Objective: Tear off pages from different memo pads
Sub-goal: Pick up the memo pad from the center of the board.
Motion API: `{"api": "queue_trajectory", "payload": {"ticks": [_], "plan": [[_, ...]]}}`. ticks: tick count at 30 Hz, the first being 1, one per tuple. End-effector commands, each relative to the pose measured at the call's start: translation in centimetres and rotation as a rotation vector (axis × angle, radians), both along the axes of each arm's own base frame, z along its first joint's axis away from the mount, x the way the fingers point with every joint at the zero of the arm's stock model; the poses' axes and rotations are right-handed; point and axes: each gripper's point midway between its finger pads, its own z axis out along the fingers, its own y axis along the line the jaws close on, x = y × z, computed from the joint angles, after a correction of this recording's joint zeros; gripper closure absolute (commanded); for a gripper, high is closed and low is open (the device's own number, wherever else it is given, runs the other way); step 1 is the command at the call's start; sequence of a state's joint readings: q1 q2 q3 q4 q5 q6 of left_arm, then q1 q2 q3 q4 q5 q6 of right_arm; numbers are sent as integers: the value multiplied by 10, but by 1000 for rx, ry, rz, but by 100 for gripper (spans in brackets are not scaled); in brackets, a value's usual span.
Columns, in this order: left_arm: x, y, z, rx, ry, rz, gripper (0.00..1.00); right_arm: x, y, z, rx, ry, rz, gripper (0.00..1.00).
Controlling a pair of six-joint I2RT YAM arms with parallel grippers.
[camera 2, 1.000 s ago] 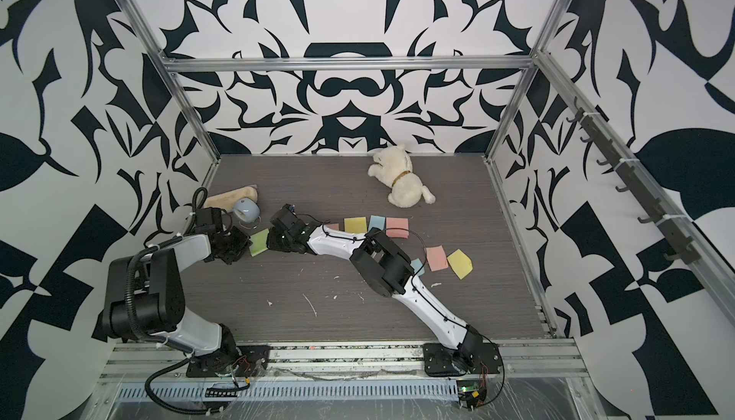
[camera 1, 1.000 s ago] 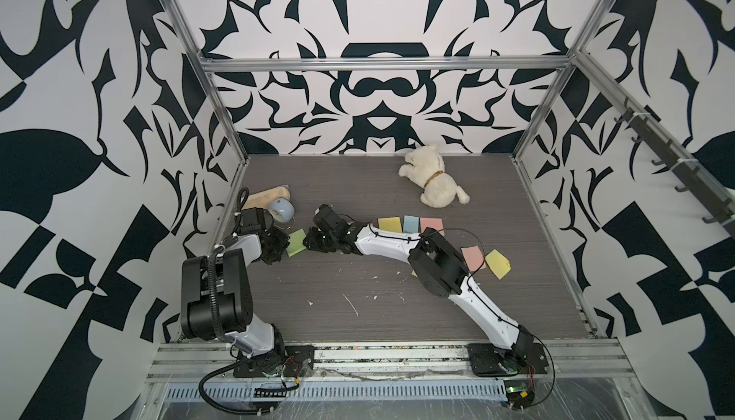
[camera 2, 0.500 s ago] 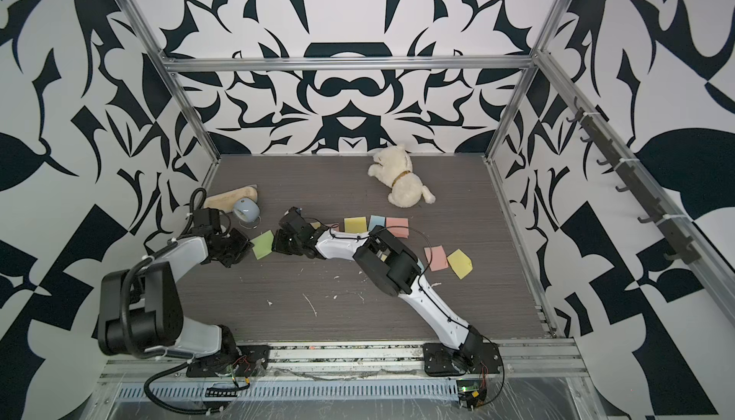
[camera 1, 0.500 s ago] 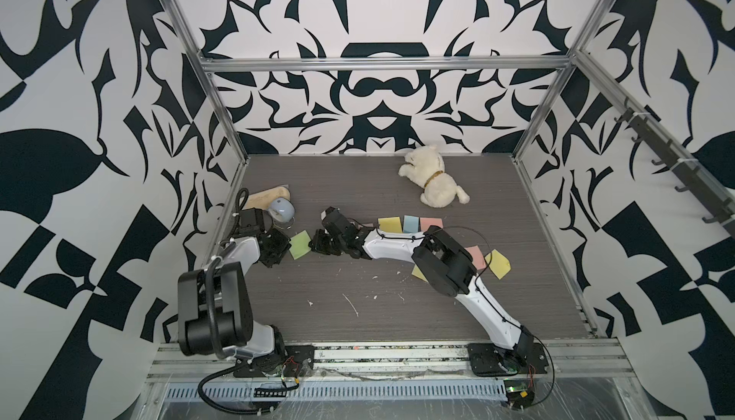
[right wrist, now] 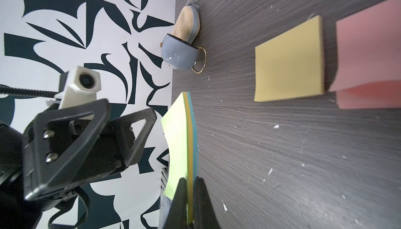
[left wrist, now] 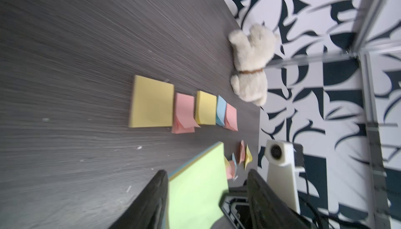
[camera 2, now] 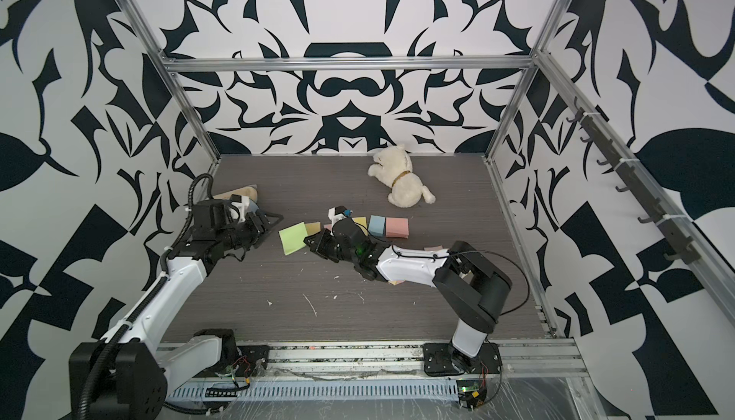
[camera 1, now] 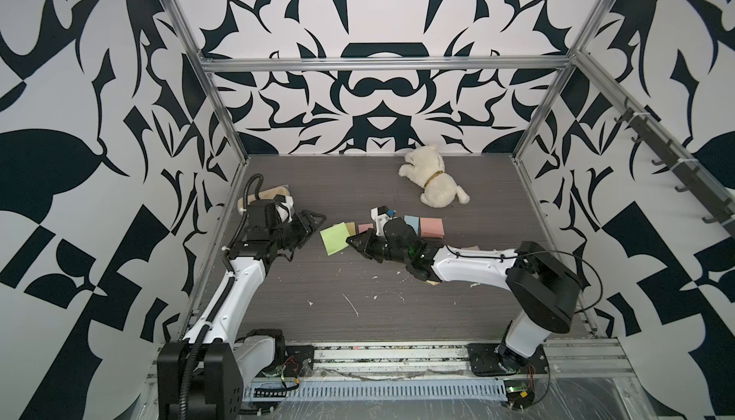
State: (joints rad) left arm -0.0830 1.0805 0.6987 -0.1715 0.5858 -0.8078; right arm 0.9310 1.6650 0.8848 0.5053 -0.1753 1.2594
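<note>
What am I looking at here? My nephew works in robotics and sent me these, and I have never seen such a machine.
Two robot arms stand on a dark table inside patterned walls. Two pictures look down from overhead, side by side. The other two come from a camera on each arm's wrist. The right tool is shut on the edge of a green-topped memo pad. The left tool is open beside that pad and holds nothing. More memo pads, yellow, pink and blue, lie in a row. There is also a plush dog, and a blue cup by the wall.
</note>
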Motion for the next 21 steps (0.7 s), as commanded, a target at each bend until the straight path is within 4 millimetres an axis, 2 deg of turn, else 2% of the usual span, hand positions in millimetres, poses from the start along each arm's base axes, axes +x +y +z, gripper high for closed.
{"api": "queue_trajectory", "payload": {"ticks": [1, 9, 14, 17, 21], "plan": [[-10, -22, 0, -90, -2, -59, 41, 0, -11, 32, 118, -12, -69, 100], [-26, -36, -16, -73, 21, -106, 42, -13, -41, 42, 106, -13, -114, 100], [-28, -55, -8, -105, -11, -150, 45, -17, -39, 47, 126, -6, -103, 100], [-26, -60, 0, -131, -36, -165, 52, -20, -36, 48, 140, 6, -92, 100], [-24, -61, 7, -136, -55, -176, 70, -23, -36, 49, 150, 19, -84, 100]]}}
